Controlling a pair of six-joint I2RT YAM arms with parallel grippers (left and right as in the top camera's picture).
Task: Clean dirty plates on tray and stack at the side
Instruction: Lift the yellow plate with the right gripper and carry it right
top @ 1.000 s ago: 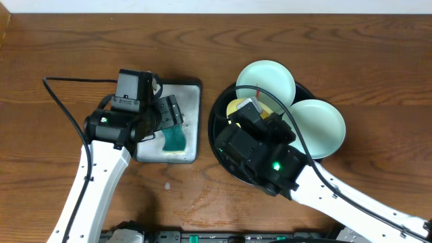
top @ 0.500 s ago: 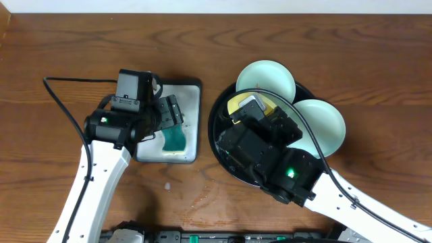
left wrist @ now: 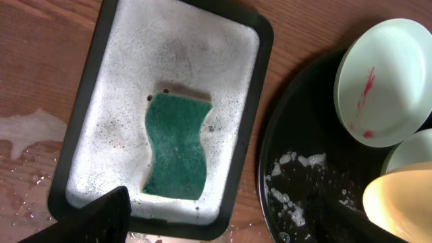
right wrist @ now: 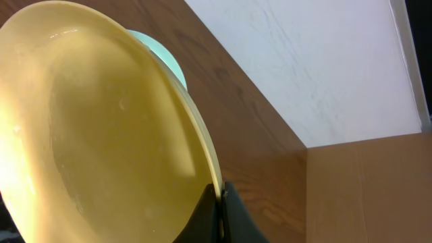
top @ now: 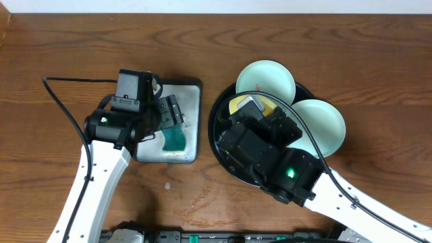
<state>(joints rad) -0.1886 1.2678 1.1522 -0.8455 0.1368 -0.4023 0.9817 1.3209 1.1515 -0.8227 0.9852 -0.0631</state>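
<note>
**Inspector:** Obstructions, near side first?

**Assistant:** From overhead, the right arm (top: 270, 158) covers most of the black tray (top: 217, 145). The yellow plate (right wrist: 101, 135) is partly hidden by the right gripper. It is tilted over the tray, and I cannot tell whether they touch.

**Inspector:** Grip?

**Assistant:** The right gripper (right wrist: 221, 202) pinches the plate's rim. The left gripper (top: 167, 116), jaws spread, hangs over the green sponge (left wrist: 177, 145) on the silver tray (left wrist: 108, 74).

**Inspector:** Plate condition?

**Assistant:** Glossy and wet. Beyond it, the near mint plate (top: 327, 128) and the far mint plate (left wrist: 385, 81) sit across the tray's rim. The far one has red smears.
</note>
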